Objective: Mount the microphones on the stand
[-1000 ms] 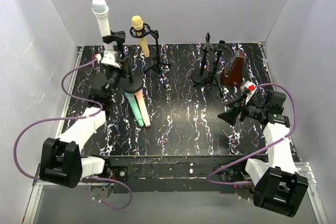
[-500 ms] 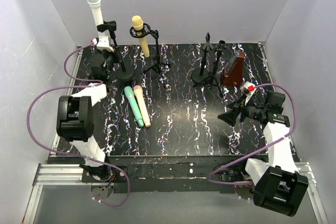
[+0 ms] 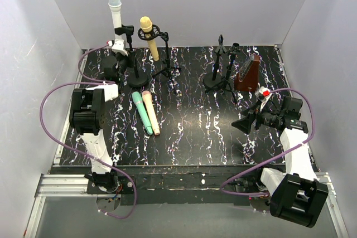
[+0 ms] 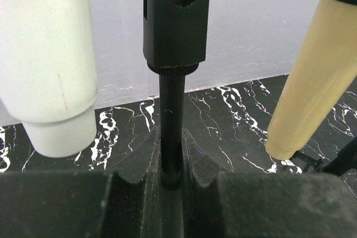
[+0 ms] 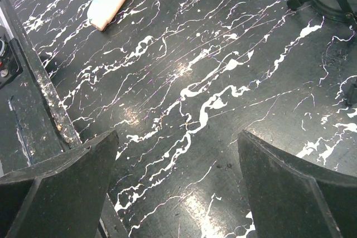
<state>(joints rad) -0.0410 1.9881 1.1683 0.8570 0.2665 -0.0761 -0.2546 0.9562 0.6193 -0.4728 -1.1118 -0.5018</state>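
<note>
Gripping the black pole (image 4: 170,121) of the far-left stand (image 3: 134,66) with the left end effector (image 4: 171,193), clenched just under the clip joint. White microphone (image 3: 115,16) upright in that clip. Yellow microphone (image 3: 148,36) clipped in the next stand (image 3: 165,54). Mint green microphone (image 3: 141,114) and peach-pink microphone (image 3: 152,114) flat on the desk (image 3: 195,132), side by side, maybe touching; hard to tell from above. Right end effector (image 5: 177,179) released and empty, hovering over bare desk on the right. Two empty stands (image 3: 222,73) just beyond it, next to the metronome (image 3: 247,73).

Looks like repositioning the loaded stand. To do it well:
- Hold the pole vertical and move slowly, given the top-heavy load.
- Watch the white mic's tail against the yellow one, close beside it in the wrist view.
- Seat the base flat before letting go.
- For the desk mics, grab mid-barrel, across the body, one at a time. Take peach-pink first to avoid nudging the green.
</note>
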